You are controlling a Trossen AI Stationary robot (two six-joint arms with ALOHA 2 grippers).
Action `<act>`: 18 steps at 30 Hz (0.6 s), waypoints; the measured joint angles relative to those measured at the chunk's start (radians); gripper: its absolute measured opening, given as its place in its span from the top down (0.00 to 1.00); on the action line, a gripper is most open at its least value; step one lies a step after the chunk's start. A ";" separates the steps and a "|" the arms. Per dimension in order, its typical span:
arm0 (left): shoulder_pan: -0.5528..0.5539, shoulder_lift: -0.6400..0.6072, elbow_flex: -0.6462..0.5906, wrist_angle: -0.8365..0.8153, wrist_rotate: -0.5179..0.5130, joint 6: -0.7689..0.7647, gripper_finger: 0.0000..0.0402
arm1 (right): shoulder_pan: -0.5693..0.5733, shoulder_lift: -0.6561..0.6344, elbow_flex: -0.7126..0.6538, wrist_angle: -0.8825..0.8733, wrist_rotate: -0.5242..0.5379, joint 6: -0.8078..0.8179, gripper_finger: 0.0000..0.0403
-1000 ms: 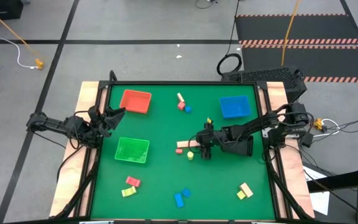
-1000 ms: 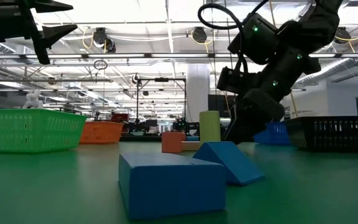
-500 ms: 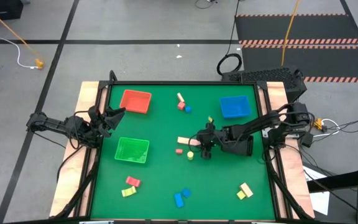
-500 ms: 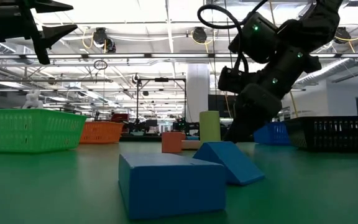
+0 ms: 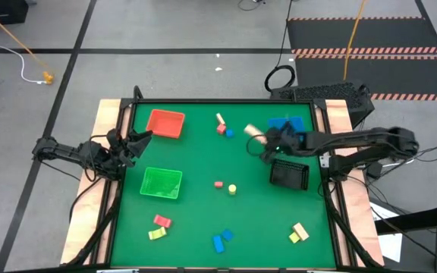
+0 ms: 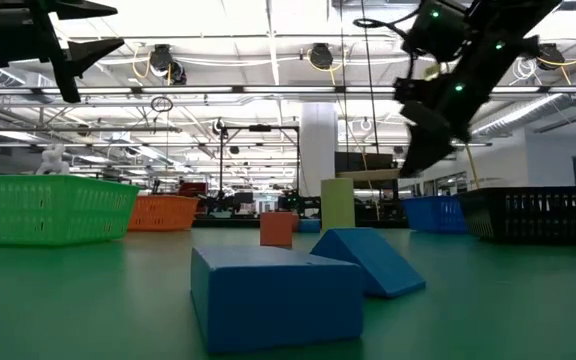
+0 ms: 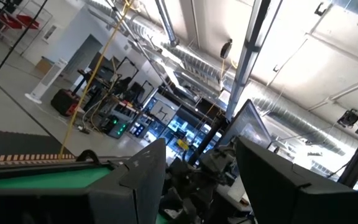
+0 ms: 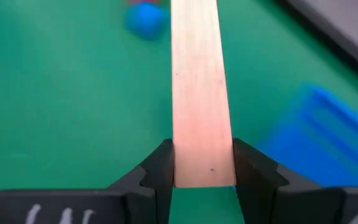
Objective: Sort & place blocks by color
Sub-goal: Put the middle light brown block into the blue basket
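- Black left gripper (image 5: pixel 144 137) hangs by the desk's (image 5: pixel 196 220) left edge, fingers apart, empty, between the square red tray (image 5: pixel 165 123) and the square green mesh tray (image 5: pixel 161 183).
- Pink and yellow small wooden blocks (image 5: pixel 158 227) lie near the front left.
- Red cube block (image 5: pixel 218 183) and yellow round block (image 5: pixel 233 189) sit mid-desk; two blue blocks (image 5: pixel 220 240) lie in front of them.
- Tan flat wooden bar (image 8: pixel 199 93) is clamped in the right gripper (image 8: pixel 199 168), lifted above the desk beside the square blue tray (image 5: pixel 287 129).
- Black mesh basket (image 5: pixel 289 174) sits just in front of that arm.
- Tan and yellow blocks (image 5: pixel 299 232) lie front right.
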 joint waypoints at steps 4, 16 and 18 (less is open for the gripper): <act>0.000 0.000 0.000 0.005 0.000 0.000 0.51 | -0.064 -0.100 0.000 -0.181 0.051 0.058 0.71; 0.000 0.000 0.000 0.006 0.000 0.000 0.51 | -0.180 -0.161 0.000 -0.361 0.104 0.090 0.71; 0.000 0.000 0.000 0.006 0.000 0.000 0.51 | -0.183 -0.161 0.000 -0.361 0.104 0.086 0.71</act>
